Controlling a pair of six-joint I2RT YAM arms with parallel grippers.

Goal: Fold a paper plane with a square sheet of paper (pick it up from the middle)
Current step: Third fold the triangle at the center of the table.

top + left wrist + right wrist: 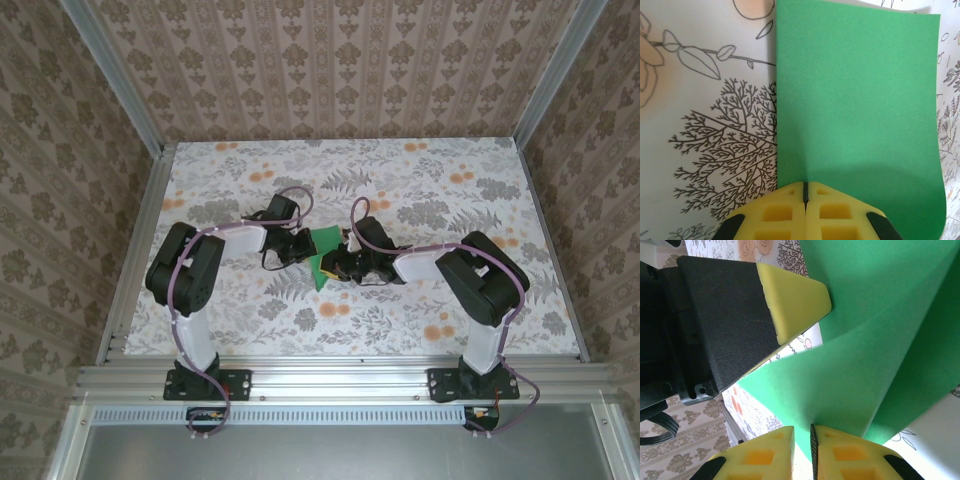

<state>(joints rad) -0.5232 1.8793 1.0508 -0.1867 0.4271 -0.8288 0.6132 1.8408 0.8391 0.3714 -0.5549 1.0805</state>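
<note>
Judging by its shape, the fold looks early. The square sheet of paper (322, 258) is between the two arms over the middle of the counter (450, 300). From the left wrist it is a mostly flat green panel (860, 115); from the right wrist it bends into sloping faces (880, 340), nothing like a slim dart. The left fingers (785, 196) are pressed together on one edge and the right fingers (840, 437) are partly open. Pickup seems done; the firm centre crease, nose and wings look left to make.
</note>
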